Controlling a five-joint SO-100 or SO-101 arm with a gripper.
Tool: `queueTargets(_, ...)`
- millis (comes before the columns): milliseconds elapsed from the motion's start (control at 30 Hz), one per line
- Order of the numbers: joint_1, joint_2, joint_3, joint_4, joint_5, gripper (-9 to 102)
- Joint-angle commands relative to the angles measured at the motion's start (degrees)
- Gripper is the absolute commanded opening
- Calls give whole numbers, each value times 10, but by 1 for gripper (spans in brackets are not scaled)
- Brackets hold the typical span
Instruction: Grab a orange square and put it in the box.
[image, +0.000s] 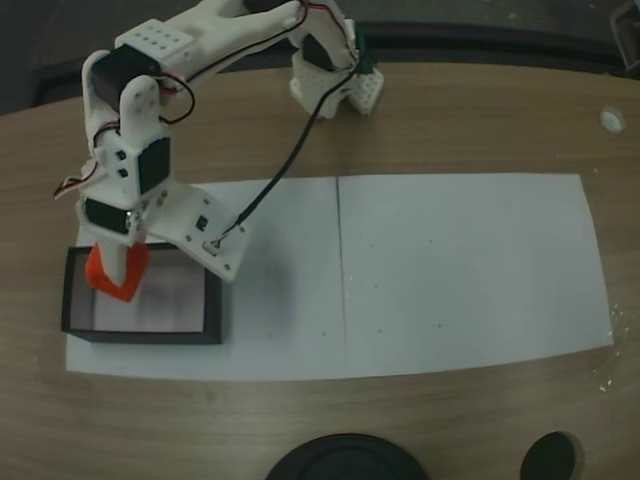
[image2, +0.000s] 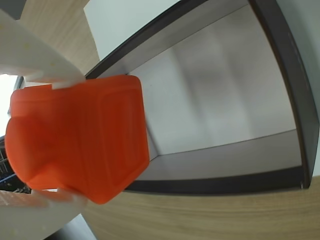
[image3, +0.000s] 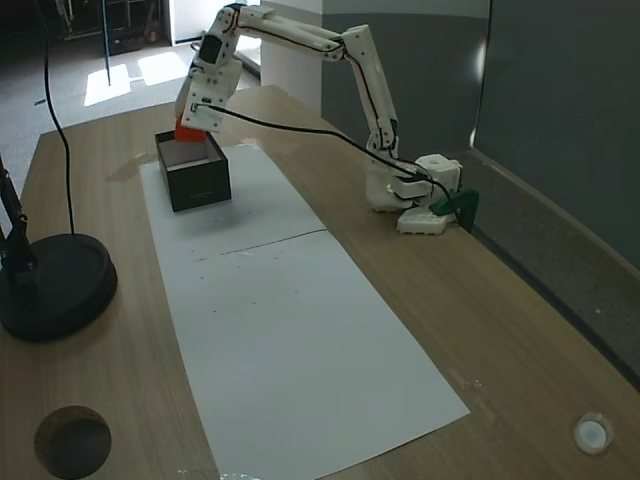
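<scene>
From where I sit, a fixed view looking down gives me the plainest read. My gripper (image: 118, 262) is closed on the orange square (image: 117, 272), and both hang over the left end of the box (image: 215, 312), the cube overlapping the box's upper-left corner. The box sits on the left part of the white paper sheet (image: 450, 270) on the wooden table (image: 480, 130), and its white floor to the right of the cube lies bare.

In the wrist view the orange square (image2: 80, 142) is pinched between the white fingers (image2: 35, 55), one above it and one below. Past it I see the box (image2: 295, 110) with its black walls and pale floor. The cube covers the box's near-left corner, so part of it may still be over the wall, not the floor; I cannot tell the height above the rim from here.

In a fixed view from the far end of the table, the arm reaches out from its base (image3: 420, 200) and the gripper (image3: 192, 128) holds the orange square (image3: 186, 132) just above the far end of the box (image3: 200, 182).

My judgement: this is the placing step, nearly done. I would nudge the cube further inward over the box floor, away from the corner, lower it a little, then open gently so it does not catch the wall and tip outside.
</scene>
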Motion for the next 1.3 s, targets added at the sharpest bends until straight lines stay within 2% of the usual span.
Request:
queueTargets(0,-4,2,-33,0,17,11)
queueTargets(133,-2,-12,-33,0,34,27)
queueTargets(233,-2,-9,-34,0,33,29)
queueTargets(400,-6,8,-39,13,33,22)
queueTargets(533,-33,76,-40,47,34,-1)
queueTargets(600,-58,127,-39,72,37,1)
queueTargets(767,-170,297,-34,123,99,0)
queueTargets(967,-387,475,-18,165,173,0)
queueTargets(1100,-499,566,83,163,185,0)
queueTargets(1267,-548,670,237,155,182,0)
